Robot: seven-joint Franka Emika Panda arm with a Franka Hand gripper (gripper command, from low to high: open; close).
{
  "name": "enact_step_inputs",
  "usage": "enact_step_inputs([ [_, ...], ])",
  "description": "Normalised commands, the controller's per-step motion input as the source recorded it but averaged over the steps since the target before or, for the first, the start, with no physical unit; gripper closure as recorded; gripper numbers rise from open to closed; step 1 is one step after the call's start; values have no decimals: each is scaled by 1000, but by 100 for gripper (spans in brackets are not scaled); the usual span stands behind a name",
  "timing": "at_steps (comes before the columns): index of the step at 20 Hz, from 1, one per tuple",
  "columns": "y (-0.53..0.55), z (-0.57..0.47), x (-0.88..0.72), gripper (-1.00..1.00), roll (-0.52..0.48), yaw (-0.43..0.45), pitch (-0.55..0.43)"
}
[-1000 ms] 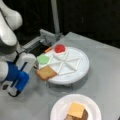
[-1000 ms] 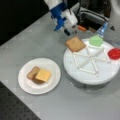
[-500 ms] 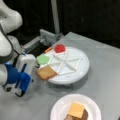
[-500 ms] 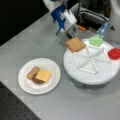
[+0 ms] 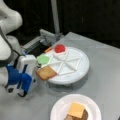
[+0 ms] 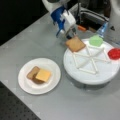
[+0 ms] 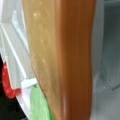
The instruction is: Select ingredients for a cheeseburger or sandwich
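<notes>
My gripper (image 5: 37, 69) (image 6: 69, 35) is at the edge of the white divided tray (image 5: 83, 71) (image 6: 87, 78), open by a tan toast square (image 5: 46, 72) (image 6: 75, 44) that overhangs the tray's rim. That toast (image 7: 62, 60) fills the wrist view edge-on. On the tray lie a green leaf (image 5: 43, 59) (image 6: 95, 40) and a red disc (image 5: 60, 48) (image 6: 114, 53). The sandwich sits on a white round plate (image 5: 60, 107) (image 6: 51, 82). It is a toast square (image 6: 32, 72) and a brown patty (image 5: 83, 115) with a yellow cheese square (image 5: 76, 110) (image 6: 43, 75) on top.
A grey metal fixture (image 5: 46, 38) (image 6: 92, 17) stands behind the tray, with an orange piece (image 6: 81, 28) beside it. Bare grey table (image 5: 105, 57) (image 6: 30, 42) lies between tray and plate. The table's edge (image 6: 10, 87) is at a front view's bottom left.
Hardly anything differs. The arm's blue body has shifted slightly, and the toast square stays at the tray's rim.
</notes>
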Motion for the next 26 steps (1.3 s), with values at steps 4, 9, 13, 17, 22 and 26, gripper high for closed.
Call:
enact_step_inputs([
  [4, -230, -141, 246, -100, 296, 105, -95],
  [9, -205, -147, 264, -100, 244, 124, -74],
  [13, -214, -116, 281, -100, 220, 123, -66],
  [17, -215, -85, 277, -100, 214, 113, -62],
  [22, -204, -80, 307, 100, 214, 98, -37],
  [26, -197, -74, 367, 100, 198, 82, 6],
])
